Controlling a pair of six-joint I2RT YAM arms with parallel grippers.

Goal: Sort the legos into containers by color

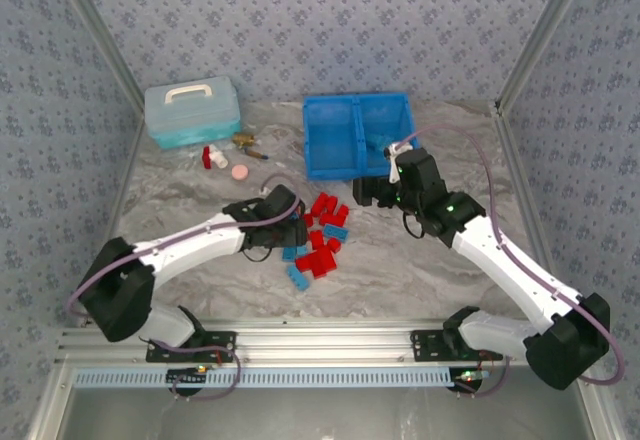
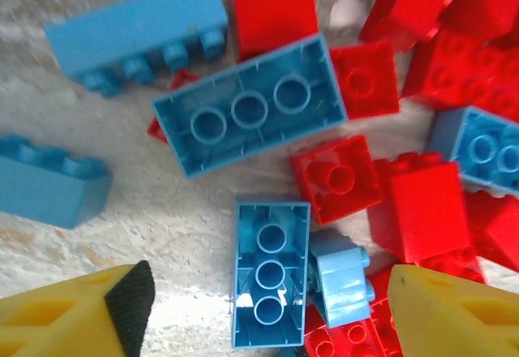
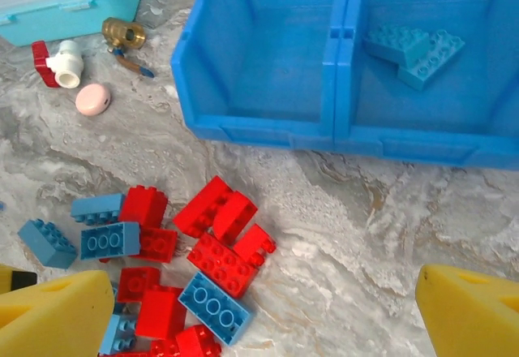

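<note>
Top external view: at left, the left end effector (image 1: 298,228) hangs over the pile of legos (image 1: 320,240) on the counter (image 1: 400,265). Its fingers are spread either side of an upturned blue brick (image 2: 270,272) and are not gripping it. Further right, the right end effector (image 1: 366,192) stands spread and empty just before the blue bin (image 1: 330,172). Two blue bricks (image 3: 413,49) lie in its right compartment; the left one holds none. Nearly every red and blue brick is unsorted, so the task looks barely begun.
</note>
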